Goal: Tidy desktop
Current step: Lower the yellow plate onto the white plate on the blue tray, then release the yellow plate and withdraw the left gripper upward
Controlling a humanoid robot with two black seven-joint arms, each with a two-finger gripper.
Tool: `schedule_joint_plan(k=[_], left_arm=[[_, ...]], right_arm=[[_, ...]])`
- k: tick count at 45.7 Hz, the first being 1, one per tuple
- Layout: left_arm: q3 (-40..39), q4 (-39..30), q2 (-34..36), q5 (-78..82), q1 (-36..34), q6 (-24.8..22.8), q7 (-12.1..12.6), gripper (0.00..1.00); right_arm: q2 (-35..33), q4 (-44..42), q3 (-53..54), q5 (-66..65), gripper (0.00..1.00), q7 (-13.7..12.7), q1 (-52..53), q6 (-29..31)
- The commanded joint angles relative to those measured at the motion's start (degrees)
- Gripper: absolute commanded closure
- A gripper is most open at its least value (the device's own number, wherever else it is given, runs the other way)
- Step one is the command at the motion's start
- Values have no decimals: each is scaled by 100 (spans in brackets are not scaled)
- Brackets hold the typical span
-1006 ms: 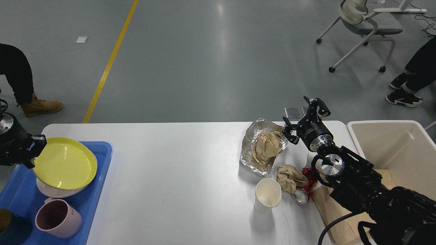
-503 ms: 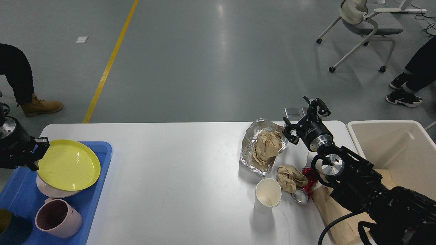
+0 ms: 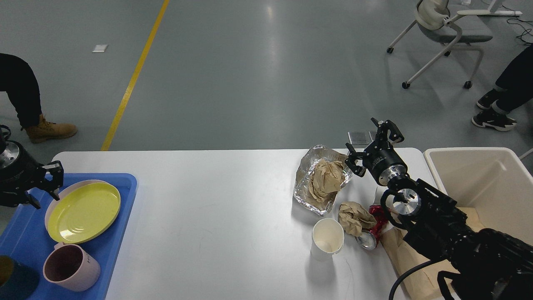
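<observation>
though spread, right gripper [image 3: 375, 141] over desktop [image 3: 216, 200]

No legible text anywhere; pink mug [image 3: 71, 267] has small dark marks on its side, maybe lettering, too tiny to read; red can [image 3: 372, 234] print unreadable too

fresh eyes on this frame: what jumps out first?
The yellow plate stacked on a pink one in the blue tray at the desktop's left end, with the left gripper open beside its rim. Then the litter heap at the right: crumpled foil holding brown paper, a white paper cup and a crushed red can. The right gripper hangs open above that heap.
</observation>
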Motion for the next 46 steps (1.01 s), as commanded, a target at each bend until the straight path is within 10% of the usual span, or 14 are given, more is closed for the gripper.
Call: schedule_joint_plan(k=[1, 17, 31, 46], left_arm=[[-62, 77, -1, 0, 14, 35, -3, 42], [-272, -2, 78, 0, -346, 0, -3, 6], [-272, -63, 640, 44, -873, -95, 770, 4], [-1642, 130, 825, -18, -857, 455, 806, 4]], right_arm=[[0, 0, 3, 1, 0, 0, 0, 0], [0, 0, 3, 1, 0, 0, 0, 0], [0, 0, -6, 1, 0, 0, 0, 0], [0, 0, -6, 1, 0, 0, 0, 0]])
